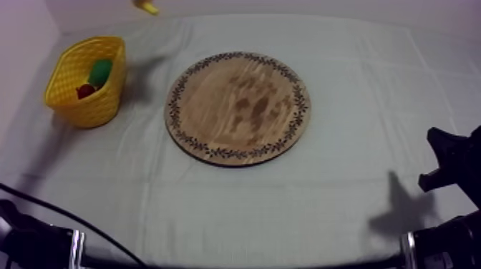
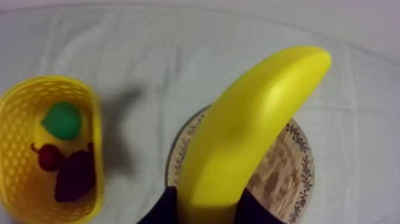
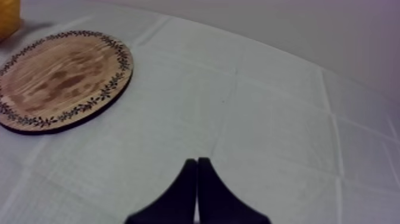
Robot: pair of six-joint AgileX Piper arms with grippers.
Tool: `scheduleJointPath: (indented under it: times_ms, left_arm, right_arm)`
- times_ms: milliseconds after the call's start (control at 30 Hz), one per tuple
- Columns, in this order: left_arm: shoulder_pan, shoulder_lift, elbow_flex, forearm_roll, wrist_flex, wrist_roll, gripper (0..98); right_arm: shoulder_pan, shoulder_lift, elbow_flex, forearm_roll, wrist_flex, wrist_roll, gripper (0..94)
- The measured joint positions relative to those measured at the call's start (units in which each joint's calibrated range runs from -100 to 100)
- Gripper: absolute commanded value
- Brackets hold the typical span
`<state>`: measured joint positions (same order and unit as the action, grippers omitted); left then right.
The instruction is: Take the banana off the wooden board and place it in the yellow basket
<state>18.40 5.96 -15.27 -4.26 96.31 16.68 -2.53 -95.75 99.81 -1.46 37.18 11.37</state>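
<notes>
My left gripper [image 2: 205,210] is shut on the yellow banana [image 2: 250,131], holding it in the air beyond the far left rim of the wooden board [image 2: 291,173] and to the right of the yellow basket [image 2: 15,107]. From above, just the banana's tip [image 1: 147,6] pokes in at the far edge of the table. The round board [image 1: 238,107] with its patterned rim lies bare at the table's middle. My right gripper [image 3: 197,162] is shut on nothing and hovers over the cloth, away from the board [image 3: 59,77]; in the top view this gripper [image 1: 447,161] sits at the right edge.
The basket [image 1: 75,107] stands at the far left and holds a green pear [image 2: 62,120], a small red fruit [image 2: 49,156] and dark grapes [image 2: 75,176]. Open cloth lies right of and in front of the board.
</notes>
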Motion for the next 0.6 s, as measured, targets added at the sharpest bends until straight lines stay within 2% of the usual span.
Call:
scheduleJointPath:
  times_ms: [133,367,600]
  left_arm:
    - [-2.7,-7.5,5.0,-0.5,0.5,-0.5,26.6]
    - [-8.7,-18.3,19.1,-0.29,-1.9,-2.1,29.1]
    - [-15.1,-25.1,33.7,1.41,-8.1,-4.8,33.6]
  right_arm:
    - [0.0,0.0,0.0,0.0,0.0,0.0,0.3]
    - [0.0,0.0,0.0,0.0,0.0,0.0,0.3]
    - [0.0,0.0,0.0,0.0,0.0,0.0,0.3]
